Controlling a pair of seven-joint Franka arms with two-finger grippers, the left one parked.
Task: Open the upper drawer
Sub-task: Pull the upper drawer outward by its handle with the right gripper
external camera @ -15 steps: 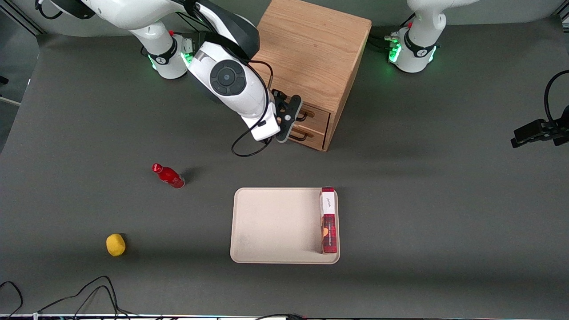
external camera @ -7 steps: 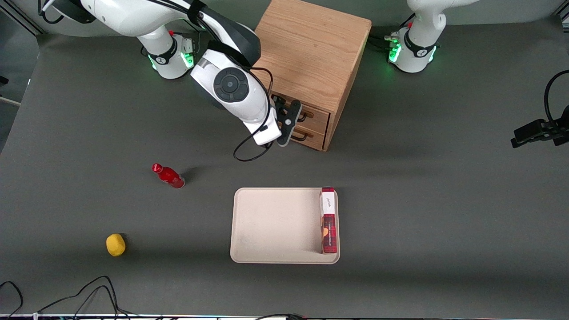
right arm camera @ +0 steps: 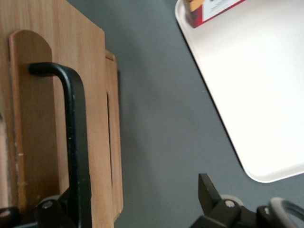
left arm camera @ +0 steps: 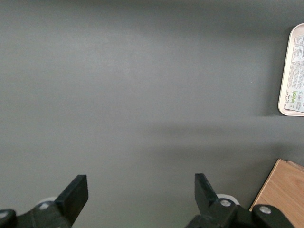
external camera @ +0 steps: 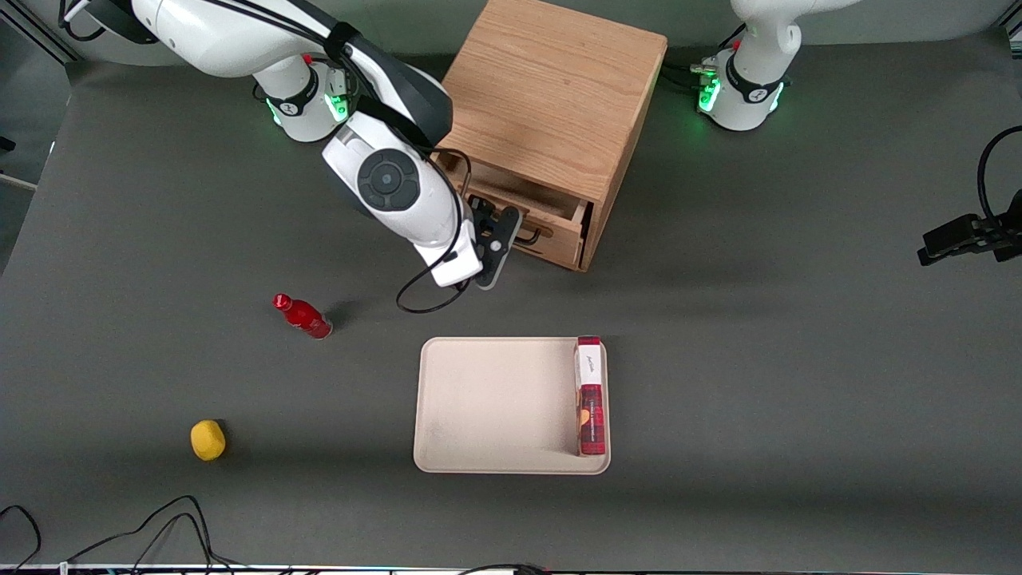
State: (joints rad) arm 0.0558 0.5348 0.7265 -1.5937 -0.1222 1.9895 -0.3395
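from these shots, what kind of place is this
Probably a robot lab bench, not a home: two arms bolted to a grey-covered table, loose cables at its edge, and staged props. The gripper is at the upper drawer of an oak cabinet, already pulled partly out.

claw (right arm camera: 137, 209) at upper drawer (right arm camera: 57, 142) handle (right arm camera: 76, 142)

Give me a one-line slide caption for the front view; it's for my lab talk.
The gripper at the black handle of the upper drawer, drawn partway out of the oak cabinet.
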